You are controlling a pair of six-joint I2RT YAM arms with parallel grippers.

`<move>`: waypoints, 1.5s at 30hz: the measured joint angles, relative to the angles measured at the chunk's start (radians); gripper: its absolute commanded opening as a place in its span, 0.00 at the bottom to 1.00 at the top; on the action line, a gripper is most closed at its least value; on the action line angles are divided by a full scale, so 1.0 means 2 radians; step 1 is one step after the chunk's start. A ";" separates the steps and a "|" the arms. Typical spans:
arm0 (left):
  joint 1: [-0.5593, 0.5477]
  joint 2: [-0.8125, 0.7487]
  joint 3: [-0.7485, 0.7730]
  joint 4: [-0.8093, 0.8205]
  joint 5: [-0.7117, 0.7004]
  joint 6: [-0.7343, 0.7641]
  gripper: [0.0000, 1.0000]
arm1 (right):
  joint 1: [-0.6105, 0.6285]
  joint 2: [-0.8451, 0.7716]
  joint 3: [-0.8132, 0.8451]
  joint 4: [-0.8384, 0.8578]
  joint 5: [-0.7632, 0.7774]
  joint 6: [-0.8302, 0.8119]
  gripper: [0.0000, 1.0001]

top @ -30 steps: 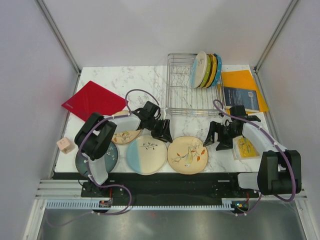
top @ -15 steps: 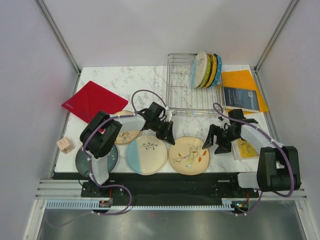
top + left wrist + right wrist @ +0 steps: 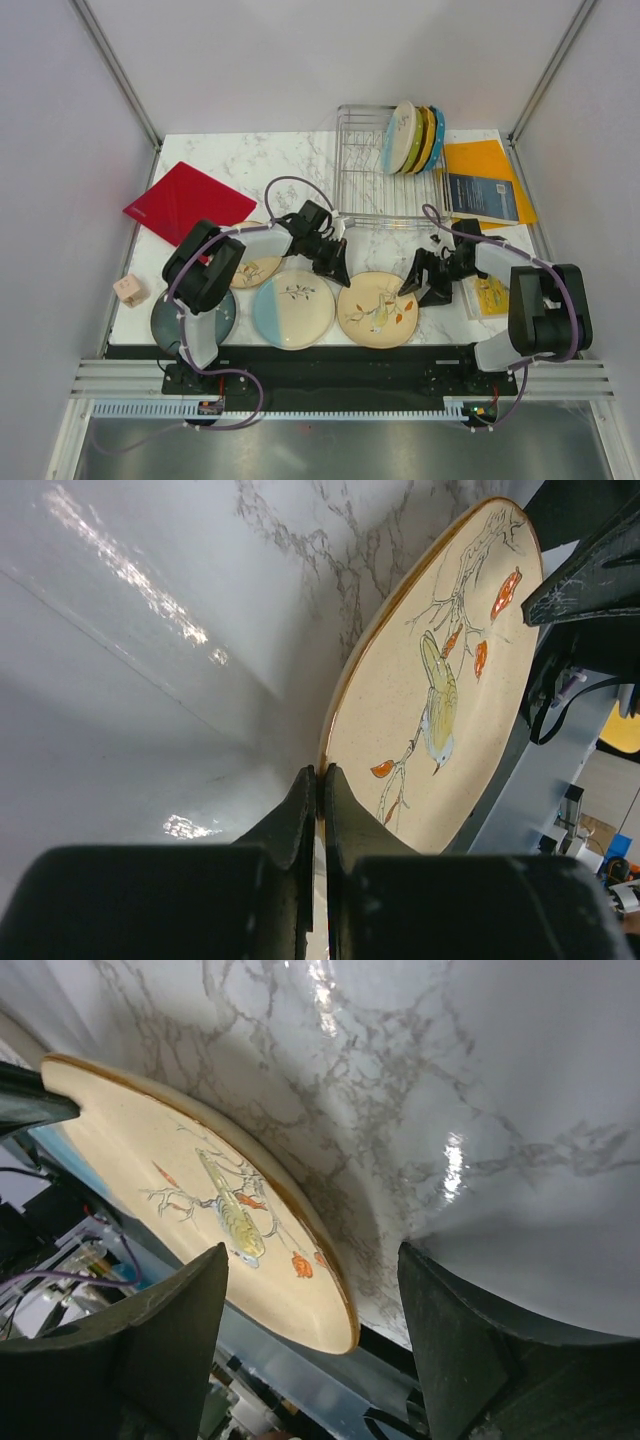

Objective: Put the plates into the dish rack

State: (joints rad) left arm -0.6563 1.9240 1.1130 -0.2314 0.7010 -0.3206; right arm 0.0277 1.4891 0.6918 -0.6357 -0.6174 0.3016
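Closer than a second ago, the left gripper (image 3: 338,272) is resting closed against the left rim of the cream round ceramic plate with a bird-and-branch drawing (image 3: 377,310) at the near edge, fingers (image 3: 292,818) nearly pressed together; the right gripper (image 3: 413,288) is waiting spread wide at its right rim. Pickup seems to be beginning; next is lifting and tilting it upright toward the silver wire dish rack (image 3: 365,190), far right
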 measured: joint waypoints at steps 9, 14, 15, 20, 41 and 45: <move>0.002 0.014 0.017 -0.001 0.001 0.005 0.02 | 0.017 0.025 -0.012 0.034 -0.049 0.013 0.51; 0.007 0.014 0.017 0.001 -0.001 0.010 0.03 | 0.023 0.023 -0.014 0.036 -0.023 0.009 0.31; 0.008 0.014 0.017 0.001 -0.001 0.011 0.03 | 0.023 0.020 -0.014 0.035 -0.018 0.008 0.25; 0.008 0.006 0.011 0.001 -0.019 0.020 0.13 | 0.023 -0.011 -0.015 0.029 -0.020 -0.004 0.00; 0.098 -0.308 0.009 -0.045 -0.146 0.104 0.57 | 0.043 -0.127 0.180 -0.125 0.002 -0.109 0.00; 0.116 -0.321 0.008 -0.051 -0.182 0.115 0.57 | 0.046 -0.058 0.353 -0.146 0.003 -0.114 0.00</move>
State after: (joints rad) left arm -0.4244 1.2823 1.1290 -0.3340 0.3367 -0.0898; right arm 0.1200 1.3739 1.3983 -0.9276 -0.6117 0.0731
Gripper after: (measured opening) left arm 0.568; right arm 0.033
